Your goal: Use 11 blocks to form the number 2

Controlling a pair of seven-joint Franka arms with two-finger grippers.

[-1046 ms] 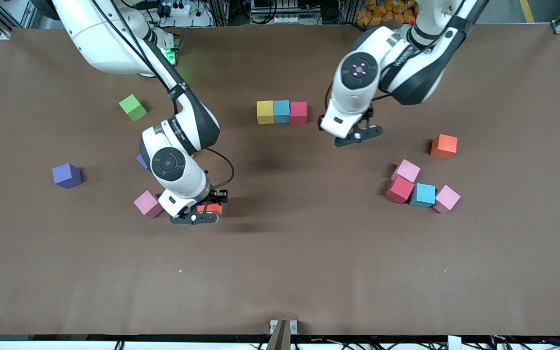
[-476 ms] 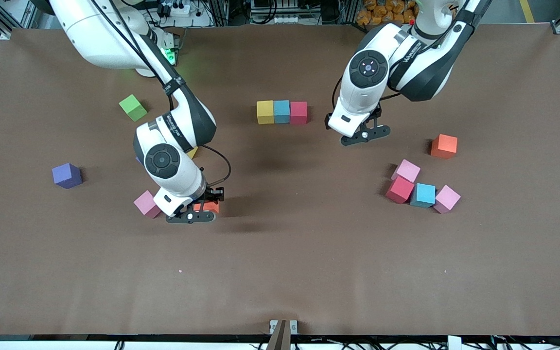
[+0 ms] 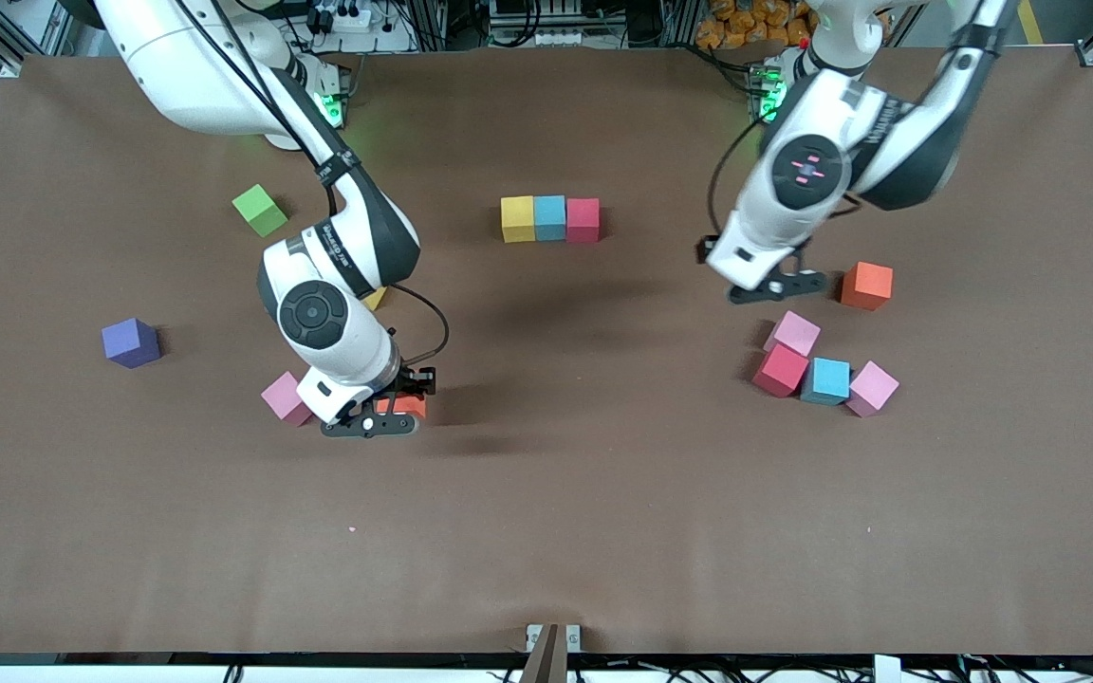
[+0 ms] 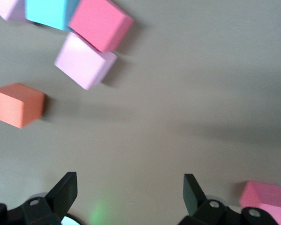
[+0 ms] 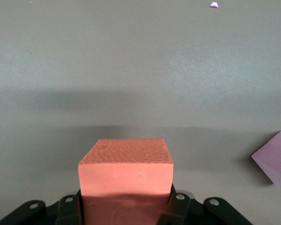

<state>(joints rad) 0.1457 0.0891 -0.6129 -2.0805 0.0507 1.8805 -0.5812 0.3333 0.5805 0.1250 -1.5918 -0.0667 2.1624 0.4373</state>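
Front view: Nearest me, the right gripper (image 3: 385,413) hangs low over the table (image 3: 546,569), at 3 o'clock from a pink block (image 3: 286,397). It has barely shifted in the last second.

Right wrist view: Its fingers are clamped on an orange block (image 5: 125,164). I cannot tell whether the block touches the table.

Front view: A little farther, at the left arm's end, is a heap (image 3: 780,369) of red, blue and two pink blocks. A purple block (image 3: 130,341) sits alone at the table's 9 o'clock. The big change is the left gripper (image 3: 779,286). It has swung away from the row (image 3: 549,217) and now hangs at 12 o'clock from the heap, with a loose orange block (image 3: 867,286) at its 3 o'clock.

Left wrist view: Its jaws stand wide with nothing between them.

Front view: Farther off, a yellow block (image 3: 375,299) peeks out from under the right arm. Farthest are the green cube (image 3: 259,210) and the row of yellow, blue and red, all touching.

Left wrist view: So only the digit's top row seems laid. I judge the left arm is going for a fresh block, while the right one has the next piece in hand.
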